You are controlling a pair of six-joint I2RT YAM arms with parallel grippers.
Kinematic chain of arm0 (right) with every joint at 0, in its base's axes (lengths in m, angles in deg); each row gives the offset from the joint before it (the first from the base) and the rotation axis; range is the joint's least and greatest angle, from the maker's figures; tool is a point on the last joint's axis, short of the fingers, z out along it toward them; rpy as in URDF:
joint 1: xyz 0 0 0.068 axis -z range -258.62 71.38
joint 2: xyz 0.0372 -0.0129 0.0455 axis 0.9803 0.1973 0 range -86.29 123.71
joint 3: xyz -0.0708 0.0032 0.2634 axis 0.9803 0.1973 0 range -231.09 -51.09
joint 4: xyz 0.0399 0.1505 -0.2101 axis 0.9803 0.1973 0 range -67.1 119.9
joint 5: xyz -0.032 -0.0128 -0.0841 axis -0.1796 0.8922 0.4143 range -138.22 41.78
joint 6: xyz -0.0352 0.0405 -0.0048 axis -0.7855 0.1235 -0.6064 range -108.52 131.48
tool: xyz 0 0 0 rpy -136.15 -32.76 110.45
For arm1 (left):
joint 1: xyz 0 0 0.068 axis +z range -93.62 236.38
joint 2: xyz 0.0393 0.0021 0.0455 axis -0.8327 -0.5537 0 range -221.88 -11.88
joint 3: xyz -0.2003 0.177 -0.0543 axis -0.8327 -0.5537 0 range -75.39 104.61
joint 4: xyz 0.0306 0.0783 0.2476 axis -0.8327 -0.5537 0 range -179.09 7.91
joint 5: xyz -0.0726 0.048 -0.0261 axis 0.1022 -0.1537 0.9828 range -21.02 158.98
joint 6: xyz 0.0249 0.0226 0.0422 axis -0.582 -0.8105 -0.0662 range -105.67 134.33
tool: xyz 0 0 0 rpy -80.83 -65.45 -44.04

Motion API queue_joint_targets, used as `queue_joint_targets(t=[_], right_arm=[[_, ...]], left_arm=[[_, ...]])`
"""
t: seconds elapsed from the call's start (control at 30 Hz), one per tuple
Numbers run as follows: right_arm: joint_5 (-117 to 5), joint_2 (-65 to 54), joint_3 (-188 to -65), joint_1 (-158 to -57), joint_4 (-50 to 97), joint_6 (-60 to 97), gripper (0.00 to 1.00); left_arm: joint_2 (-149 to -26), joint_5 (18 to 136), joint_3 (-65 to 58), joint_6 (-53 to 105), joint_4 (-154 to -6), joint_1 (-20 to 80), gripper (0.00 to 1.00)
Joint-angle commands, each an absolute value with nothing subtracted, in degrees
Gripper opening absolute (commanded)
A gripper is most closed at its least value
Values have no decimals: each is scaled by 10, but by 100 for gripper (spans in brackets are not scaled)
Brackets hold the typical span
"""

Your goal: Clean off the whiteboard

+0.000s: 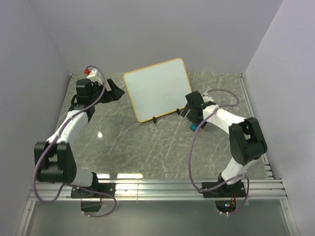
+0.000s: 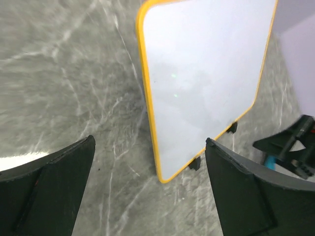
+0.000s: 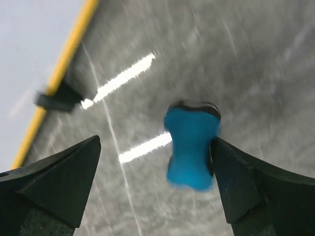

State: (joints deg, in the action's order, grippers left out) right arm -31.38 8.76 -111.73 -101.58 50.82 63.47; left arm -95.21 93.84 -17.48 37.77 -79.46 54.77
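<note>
The whiteboard (image 1: 157, 89) stands tilted on two black feet at the back middle of the table; its white face with an orange frame shows no writing. It also shows in the left wrist view (image 2: 206, 78) and at the left edge of the right wrist view (image 3: 34, 54). My left gripper (image 1: 114, 92) is open and empty, just left of the board. My right gripper (image 1: 195, 118) is open, right of the board's lower corner. The small blue eraser (image 3: 191, 146) lies on the table between its fingers, against the right finger (image 3: 256, 182); it also shows in the top view (image 1: 195, 126).
The grey marbled table (image 1: 147, 147) is walled at the back and both sides. A metal rail (image 1: 162, 189) runs along the near edge by the arm bases. The right arm's dark gripper shows at the right edge of the left wrist view (image 2: 290, 147).
</note>
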Motion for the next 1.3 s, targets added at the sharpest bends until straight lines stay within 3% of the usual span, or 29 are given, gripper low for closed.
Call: queue_joint_targets(t=[0.0,0.2,0.27,0.33,0.5,0.9,1.03,1.27], right_arm=[[-314,108,-1188,-997,502,583,100],[-346,-13,-1108,-998,459,557,100],[-401,-48,-1084,-966,514,615,100],[-459,-98,-1045,-945,522,652,91],[-257,-167,-1127,-1094,639,619,91],[-385,-412,-1149,-1118,704,576,93],[-379,-459,-1169,-1117,733,567,99],[-334,-493,-1196,-1118,787,539,100]], left_arm=[[-859,834,-205,415,-847,544,99],[-740,741,-266,424,-931,544,99],[-709,734,-265,423,-957,544,100],[-688,742,-264,424,-985,544,99],[-646,713,-267,422,-1036,521,99],[-605,674,-285,479,-1091,516,97],[-610,699,-266,476,-1102,511,99],[-635,696,-181,449,-1104,489,99]])
